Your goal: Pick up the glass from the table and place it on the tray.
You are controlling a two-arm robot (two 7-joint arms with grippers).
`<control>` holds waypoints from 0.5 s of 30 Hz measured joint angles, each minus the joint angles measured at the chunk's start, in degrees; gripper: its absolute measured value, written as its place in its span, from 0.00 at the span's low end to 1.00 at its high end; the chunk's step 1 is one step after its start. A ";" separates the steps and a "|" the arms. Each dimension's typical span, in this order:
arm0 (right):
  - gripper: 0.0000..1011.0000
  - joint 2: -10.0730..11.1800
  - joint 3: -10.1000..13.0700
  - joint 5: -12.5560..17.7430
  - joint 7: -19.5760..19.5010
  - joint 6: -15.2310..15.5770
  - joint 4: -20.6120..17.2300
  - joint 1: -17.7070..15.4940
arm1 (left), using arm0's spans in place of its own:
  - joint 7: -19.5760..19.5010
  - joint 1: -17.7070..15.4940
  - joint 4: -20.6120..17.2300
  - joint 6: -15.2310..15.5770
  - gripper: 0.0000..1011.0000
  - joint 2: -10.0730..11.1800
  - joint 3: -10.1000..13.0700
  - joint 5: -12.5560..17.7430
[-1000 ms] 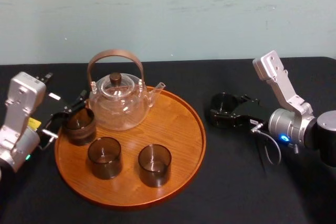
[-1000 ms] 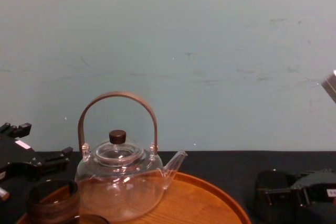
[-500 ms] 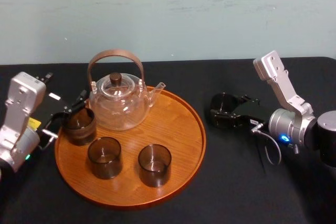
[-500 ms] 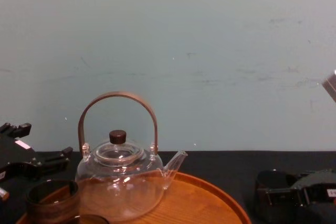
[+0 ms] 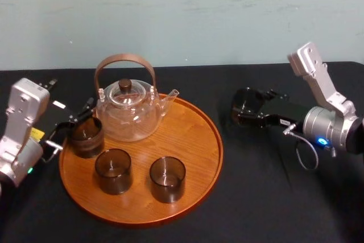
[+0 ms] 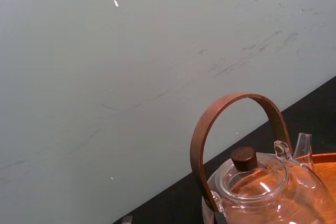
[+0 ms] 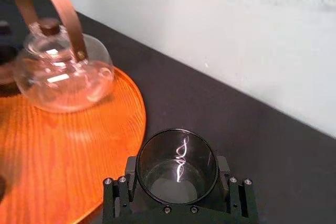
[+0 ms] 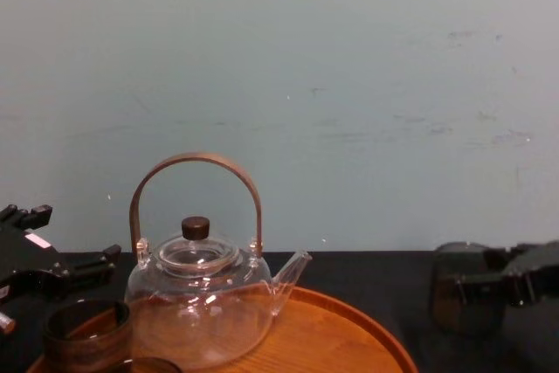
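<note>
While its jaws press in on both sides of the glass (image 7: 177, 156), the right gripper (image 5: 253, 115) holds that tumbler upright above the black table (image 5: 267, 197), to the right of the tray (image 5: 196, 152) and apart from its rim. On the tray a clear teapot (image 5: 128, 112) stands at the far side, with a second tumbler (image 5: 112, 170) and a third tumbler (image 5: 167, 178) nearer. The left gripper (image 5: 68, 126) sits at the tray's left edge, by the leftmost tumbler (image 5: 85, 136).
</note>
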 joint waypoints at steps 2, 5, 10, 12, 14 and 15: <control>0.89 0.43 0.01 0.08 0.42 -0.11 -0.81 0.05 | 0.00 0.00 0.00 0.00 0.99 0.00 0.00 0.00; 0.89 1.20 -0.55 0.19 1.61 -0.68 -2.35 0.58 | 0.00 0.00 0.00 0.00 0.99 0.00 0.00 0.00; 0.89 1.50 -1.87 0.29 3.10 -1.27 -3.32 1.41 | 0.00 0.00 0.00 0.00 0.99 0.00 0.00 0.00; 0.89 1.51 -2.37 0.39 3.67 -1.47 -3.47 1.75 | 0.00 0.00 0.00 0.00 0.99 0.00 0.00 0.00; 0.89 1.48 -3.44 0.43 4.60 -1.77 -3.62 2.33 | 0.00 0.00 0.00 0.00 0.99 0.00 0.00 0.00; 0.89 1.45 -3.77 0.43 4.88 -1.89 -3.62 2.53 | 0.00 0.00 0.00 0.00 0.99 0.00 0.00 0.00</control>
